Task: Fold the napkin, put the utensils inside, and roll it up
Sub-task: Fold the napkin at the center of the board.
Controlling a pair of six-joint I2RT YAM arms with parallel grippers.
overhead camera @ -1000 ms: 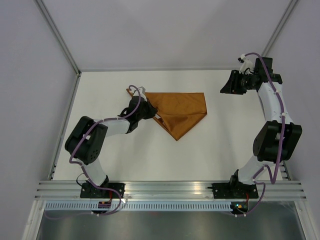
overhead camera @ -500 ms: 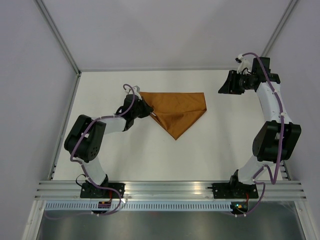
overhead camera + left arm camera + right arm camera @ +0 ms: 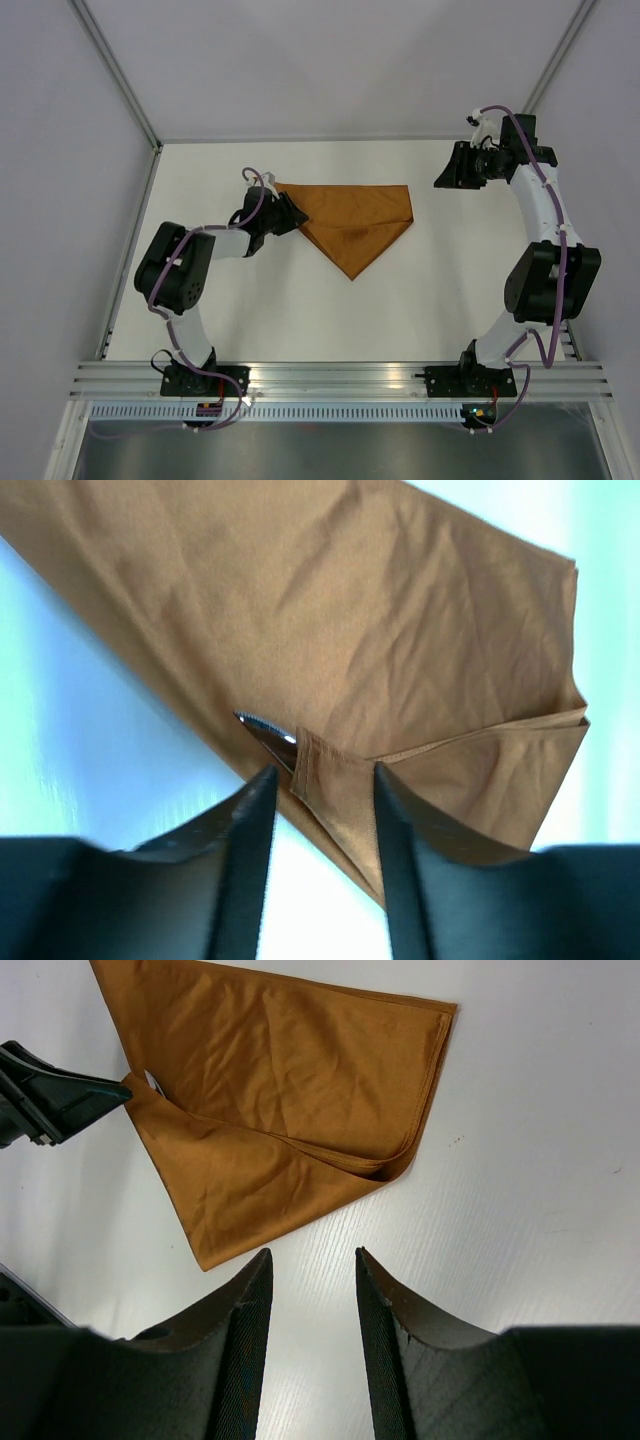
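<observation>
From above, my left arm (image 3: 215, 245) lies low at the left of the frame, bent at the elbow, forearm reaching rightward. My left gripper (image 3: 290, 213) sits at the left edge of the napkin (image 3: 352, 222). The napkin lies on the white table (image 3: 450, 300) in the upper middle, folded to a triangle. Its long straight edge runs left to right along the top and its point aims down the frame. My right arm (image 3: 545, 205) stands tall at the right, and my right gripper (image 3: 445, 178) is held high at the upper right, well apart from the cloth

At my left wrist, my fingers (image 3: 250, 820) are spread and released on either side of a small turned-over flap of hem; I cannot tell whether they touch it. The knife (image 3: 262, 726) shows only a silver blade tip, poking out from under the cloth toward the upper left. The rust-brown cloth is finely creased

At my right wrist, my fingers are parted and hold nothing, over bare table. The napkin fills the upper left, doubled along its right side, point aiming lower left
</observation>
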